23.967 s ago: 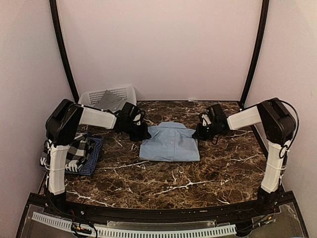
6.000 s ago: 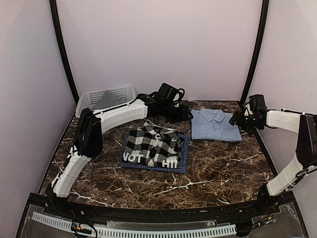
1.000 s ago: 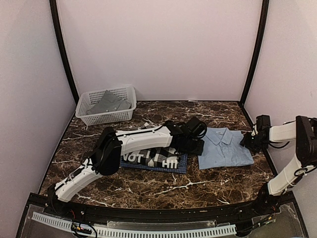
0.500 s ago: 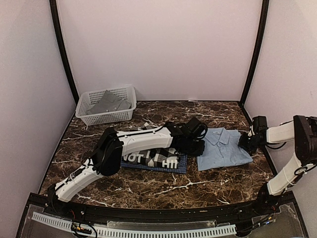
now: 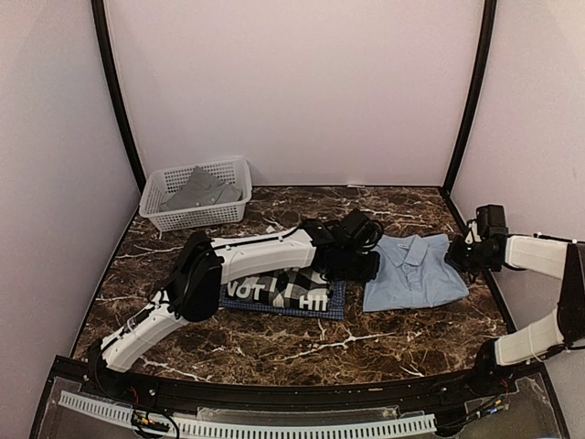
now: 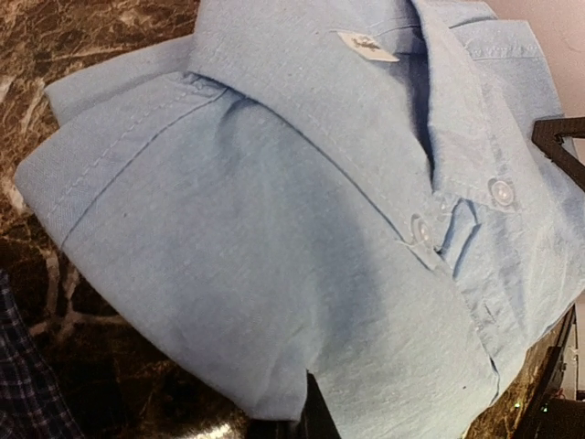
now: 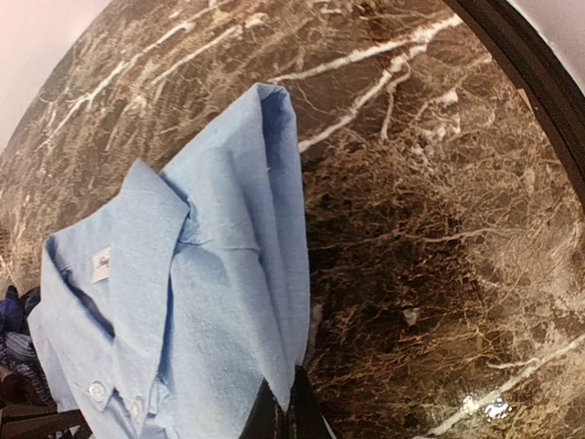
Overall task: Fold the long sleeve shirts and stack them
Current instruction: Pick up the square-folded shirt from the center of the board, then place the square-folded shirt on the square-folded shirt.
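The left end effector [image 5: 367, 266] and right end effector [image 5: 457, 257] are each pinching closed on opposite edges of the folded light blue shirt [image 5: 413, 274] lying on the tabletop [image 5: 302, 340]

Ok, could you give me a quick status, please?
Left gripper, right gripper: both shut on light blue shirt, opposite edges. Shirt folded, beside checked stack. Left arm crosses over that stack.

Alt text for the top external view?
The left gripper and right gripper grip a folded blue shirt by opposite edges on a marble table. A checked shirt lies left of it; a basket beyond holds a grey shirt.
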You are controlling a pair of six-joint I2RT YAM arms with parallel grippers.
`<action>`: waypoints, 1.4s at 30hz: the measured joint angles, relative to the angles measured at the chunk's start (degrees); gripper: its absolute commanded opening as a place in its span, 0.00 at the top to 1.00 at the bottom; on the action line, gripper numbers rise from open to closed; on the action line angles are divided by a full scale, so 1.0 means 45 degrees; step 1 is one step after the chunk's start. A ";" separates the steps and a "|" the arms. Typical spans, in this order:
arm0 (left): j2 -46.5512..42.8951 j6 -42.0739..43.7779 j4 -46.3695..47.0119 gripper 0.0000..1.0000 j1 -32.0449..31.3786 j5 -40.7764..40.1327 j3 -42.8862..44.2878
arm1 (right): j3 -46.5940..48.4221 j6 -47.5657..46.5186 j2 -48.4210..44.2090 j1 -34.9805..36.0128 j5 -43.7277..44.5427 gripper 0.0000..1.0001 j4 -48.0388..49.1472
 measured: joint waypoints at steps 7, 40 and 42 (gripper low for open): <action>-0.1054 0.0253 -0.0015 1.00 0.0078 0.0355 -0.0024 | 0.0923 -0.0005 -0.1175 0.0141 -0.0627 1.00 -0.1073; -1.1890 0.1302 -0.2341 1.00 0.3007 0.0578 -0.9282 | 0.4901 0.4376 0.0559 0.9491 -0.0476 1.00 0.0899; -1.2658 0.1370 -0.2380 1.00 0.3536 0.0719 -1.0035 | 0.5489 0.4478 0.1229 1.0025 -0.0403 1.00 0.1054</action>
